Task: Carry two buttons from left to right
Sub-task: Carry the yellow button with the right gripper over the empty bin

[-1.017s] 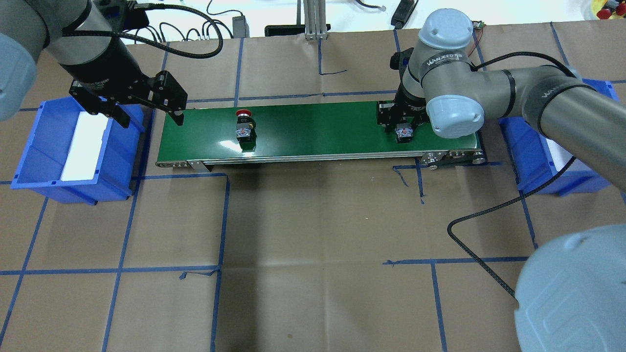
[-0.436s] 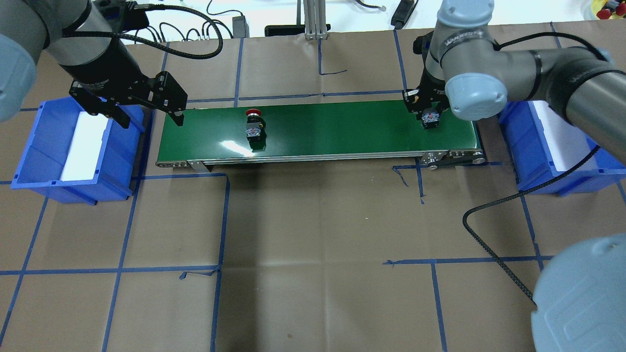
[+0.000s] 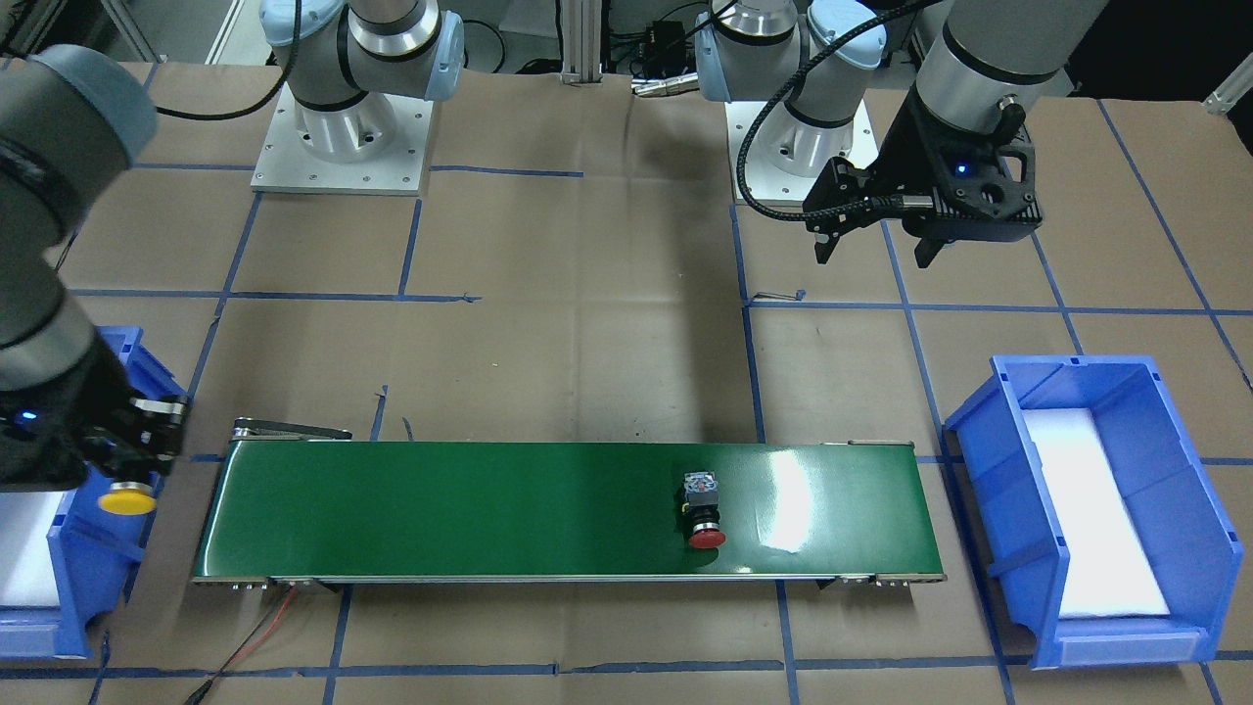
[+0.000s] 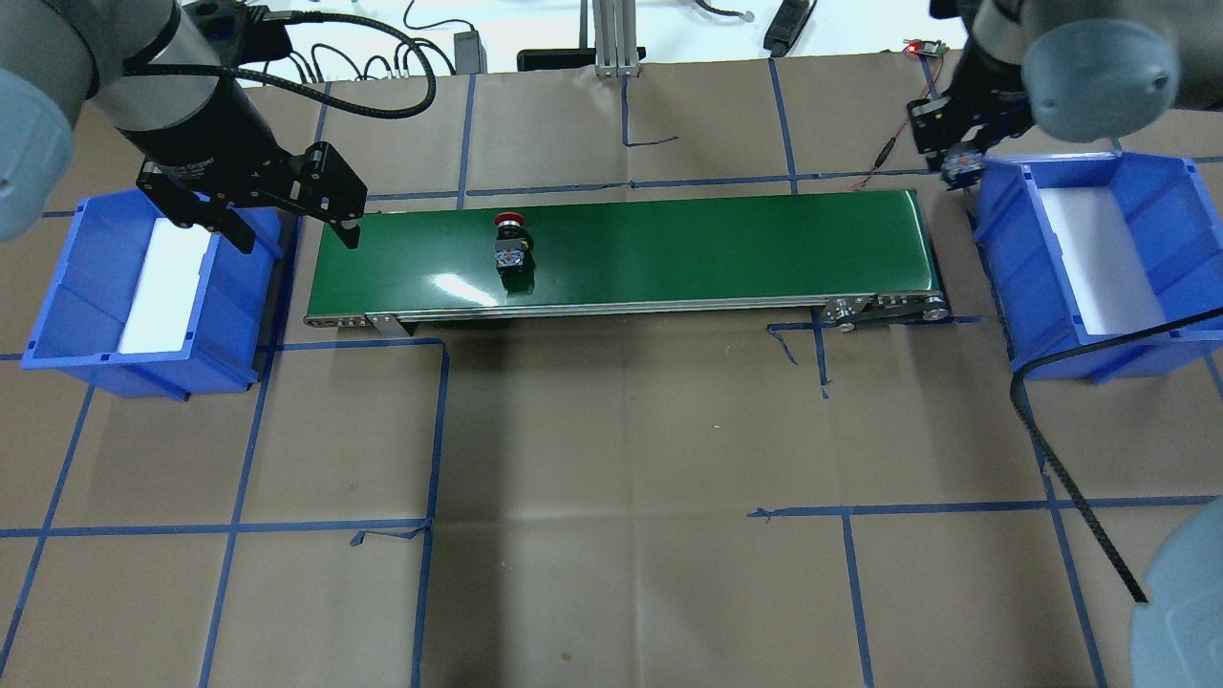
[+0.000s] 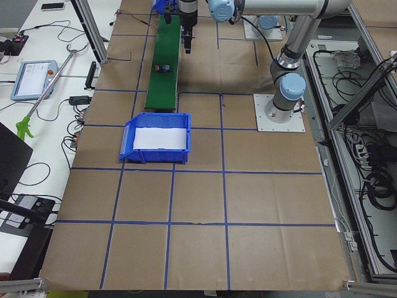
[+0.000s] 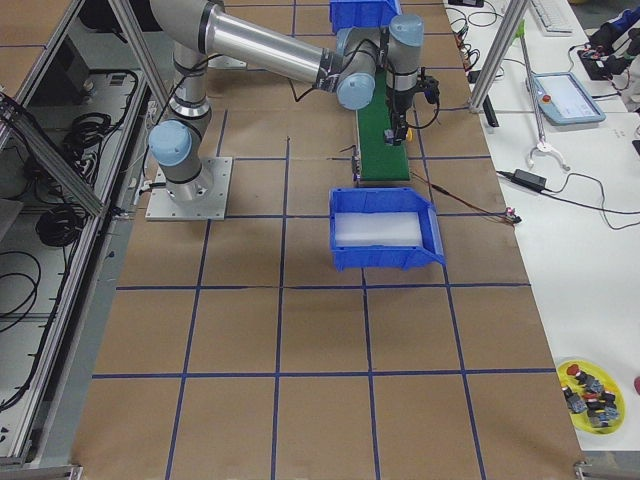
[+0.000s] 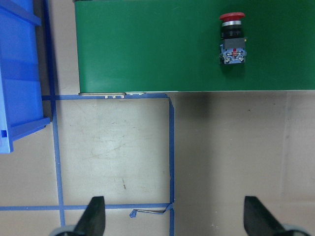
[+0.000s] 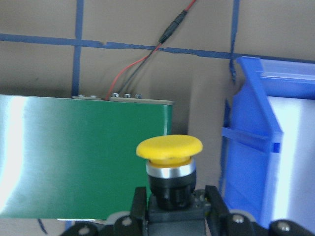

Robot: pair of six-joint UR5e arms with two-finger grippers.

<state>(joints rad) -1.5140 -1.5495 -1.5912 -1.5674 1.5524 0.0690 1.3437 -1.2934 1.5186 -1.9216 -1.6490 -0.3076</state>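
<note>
The right gripper is closed on the yellow button, its fingers clamped on the black body below the cap. It holds the button in the air just past the belt's right end, over the gap between that end and the near wall of the right bin. In the front-facing view the yellow cap points away from the robot's base.

The red button lies on its side on the belt, left of the belt's middle. Its cap is toward the belt's far edge and its grey-white rear block toward the robot. Nothing touches it.

The left gripper is open and holds nothing. It hangs raised near the belt's left end, between that end and the left bin. Its wrist camera looks down on the belt's left end, the red button and the brown tabletop on the robot's side of the belt.

Both bins show only a white liner inside. A red and black wire runs from the belt's right end across the tabletop.
</note>
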